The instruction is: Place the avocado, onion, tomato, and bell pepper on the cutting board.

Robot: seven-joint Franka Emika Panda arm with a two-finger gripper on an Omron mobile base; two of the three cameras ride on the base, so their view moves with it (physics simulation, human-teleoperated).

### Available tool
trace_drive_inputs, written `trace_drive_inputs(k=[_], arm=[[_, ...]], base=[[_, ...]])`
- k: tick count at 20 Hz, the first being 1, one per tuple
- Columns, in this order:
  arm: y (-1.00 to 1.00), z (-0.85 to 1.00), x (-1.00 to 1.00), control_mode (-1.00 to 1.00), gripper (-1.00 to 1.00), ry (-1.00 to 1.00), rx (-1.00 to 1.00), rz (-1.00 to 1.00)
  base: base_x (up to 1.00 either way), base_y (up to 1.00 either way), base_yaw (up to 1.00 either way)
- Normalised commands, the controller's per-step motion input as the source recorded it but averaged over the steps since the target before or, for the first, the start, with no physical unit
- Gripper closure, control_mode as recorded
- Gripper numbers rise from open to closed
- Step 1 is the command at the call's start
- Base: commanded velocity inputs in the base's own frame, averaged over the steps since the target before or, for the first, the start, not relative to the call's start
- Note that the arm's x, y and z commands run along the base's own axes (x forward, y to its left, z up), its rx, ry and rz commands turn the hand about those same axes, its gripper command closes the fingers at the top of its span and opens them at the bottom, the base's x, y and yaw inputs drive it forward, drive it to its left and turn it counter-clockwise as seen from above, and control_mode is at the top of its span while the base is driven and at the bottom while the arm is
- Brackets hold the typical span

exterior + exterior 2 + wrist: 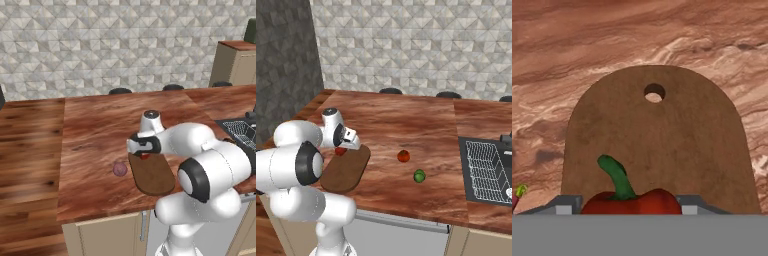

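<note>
Gripper (631,207) is clamped on the pepper (631,200), hanging over the board (662,145) but not set down yet; nothing lies on the board so far. Onion (119,169) sits on the counter (95,130) just beside the board's left edge. Tomato (403,156) and avocado (419,175) are further off to the right. So 0 of 4 placed, pepper approx. there, 3 more pickups left.

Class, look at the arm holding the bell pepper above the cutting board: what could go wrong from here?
1. The claw holds the bell pepper above the cutting board; released from there, the lumpy fruit could roll off.
2. The onion lies close beside the board's edge, so the arm might knock it away.
</note>
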Motion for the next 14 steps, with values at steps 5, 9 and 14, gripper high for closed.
trace_drive_inputs(k=[5,9,14], arm=[[0.00,-0.30,0.25,-1.00,1.00,0.00,-0.02,-0.03],[0.00,-0.32,0.19,-1.00,1.00,0.01,0.00,-0.02],[0.00,-0.25,0.15,-1.00,1.00,0.02,0.00,-0.02]], base=[[0.00,0.00,0.00],[0.00,0.00,0.00],[0.00,0.00,0.00]])
